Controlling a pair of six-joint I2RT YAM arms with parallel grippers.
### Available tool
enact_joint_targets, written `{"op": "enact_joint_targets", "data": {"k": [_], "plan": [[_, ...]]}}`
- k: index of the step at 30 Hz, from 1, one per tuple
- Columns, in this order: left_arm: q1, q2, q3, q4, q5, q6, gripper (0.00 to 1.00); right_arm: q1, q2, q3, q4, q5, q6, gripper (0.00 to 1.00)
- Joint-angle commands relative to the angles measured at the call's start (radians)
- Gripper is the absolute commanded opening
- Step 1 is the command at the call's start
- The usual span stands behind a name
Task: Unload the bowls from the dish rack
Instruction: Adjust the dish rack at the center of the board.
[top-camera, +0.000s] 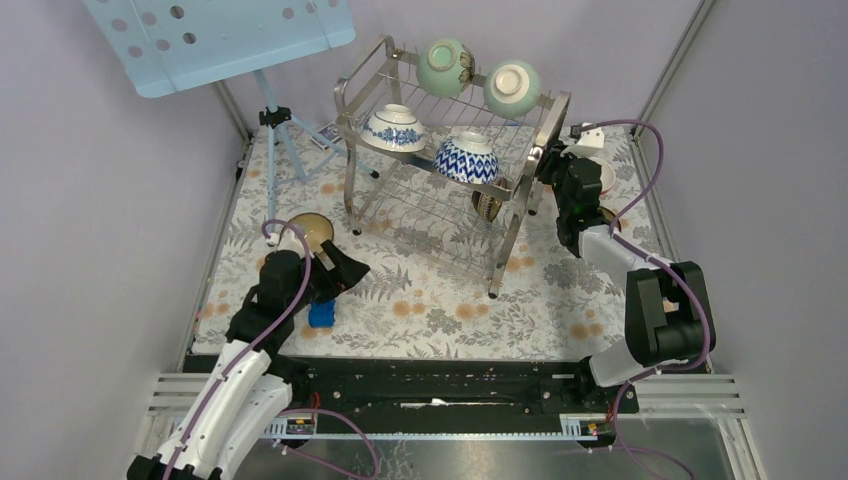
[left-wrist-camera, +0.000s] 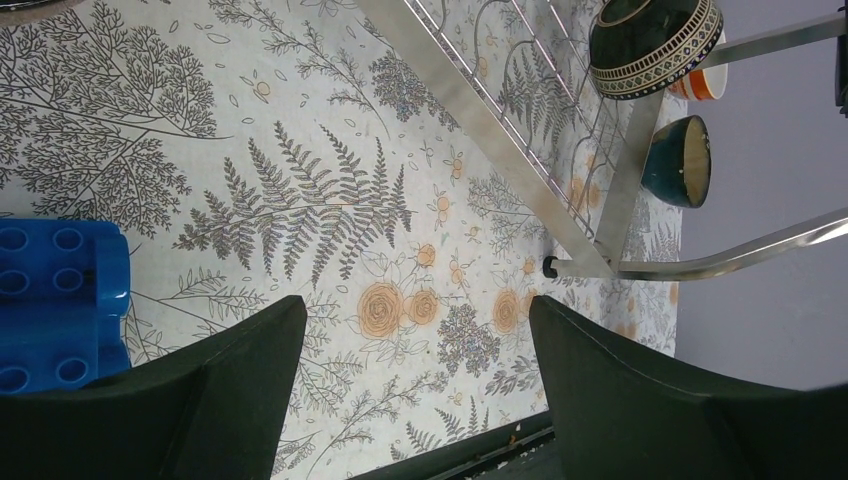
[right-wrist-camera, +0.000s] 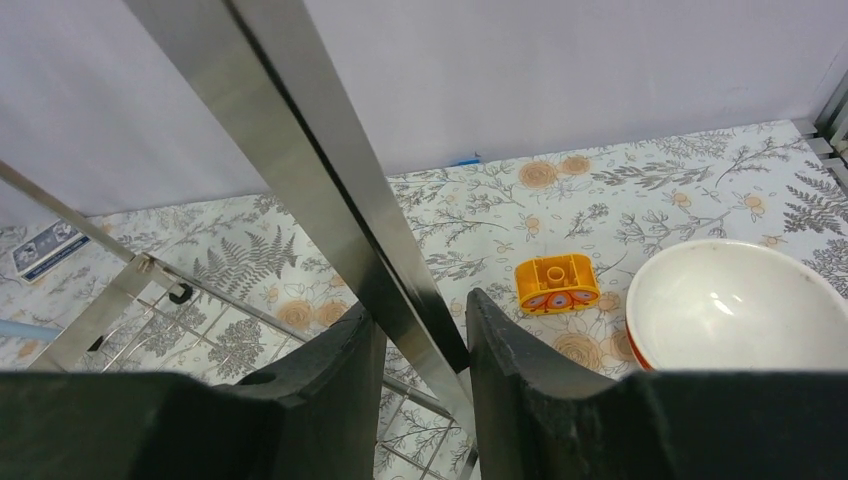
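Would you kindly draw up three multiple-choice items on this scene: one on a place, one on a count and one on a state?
1. Where are the two pale green bowls?
A) on the dish rack's upper tier
B) on its bottom tier
C) in a gripper

2. How many blue-and-white patterned bowls are on the rack?
A) one
B) two
C) four

3. How is the left gripper?
A) shut on a bowl
B) shut on the rack's frame
C) open and empty

Answers:
1 A: both rest against the upper wires at the far side.
2 B: two sit side by side near the upper tier's front edge.
3 C: its fingers stand wide apart over the floral tablecloth.
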Motion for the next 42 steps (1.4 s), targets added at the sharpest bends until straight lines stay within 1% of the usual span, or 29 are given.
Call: {"op": "enact_joint_targets", "data": {"k": [1,6,9,15,19,25,29,34,39,42], "plan": [[-0.002,-0.001,0.004,0.026,-0.018,0.004,0.86,0.008,-0.027,0.016,0.017,-0.037,0.003,0.29],[-0.002,0.004,0.011,0.026,-0.035,0.012,0.87,0.008,-0.073,-0.002,-0.001,-0.048,-0.017,0.19],[-0.002,-0.003,0.010,0.022,-0.034,0.010,0.87,0.007,-0.098,-0.001,-0.034,-0.027,-0.031,0.11],[-0.002,-0.020,0.012,0.021,-0.027,0.004,0.87,0.007,-0.167,-0.046,-0.075,0.012,-0.015,0.00],[-0.002,-0.017,0.020,0.016,-0.023,0.008,0.87,0.008,-0.236,-0.089,-0.106,0.040,0.008,0.00],[-0.002,0.001,0.047,0.020,-0.033,0.017,0.87,0.008,-0.353,-0.130,-0.198,0.091,0.041,0.00],[-0.002,0.034,0.065,0.046,-0.044,0.023,0.87,0.008,-0.417,-0.131,-0.306,0.114,0.089,0.00],[-0.002,0.116,0.087,0.112,-0.064,0.019,0.86,0.008,-0.500,-0.142,-0.439,0.137,0.169,0.00],[-0.001,0.217,0.080,0.234,-0.069,-0.046,0.83,0.007,-0.593,-0.174,-0.562,0.115,0.270,0.00],[-0.004,0.278,0.092,0.305,-0.100,-0.057,0.81,0.007,-0.647,-0.193,-0.631,0.098,0.336,0.00]]}}
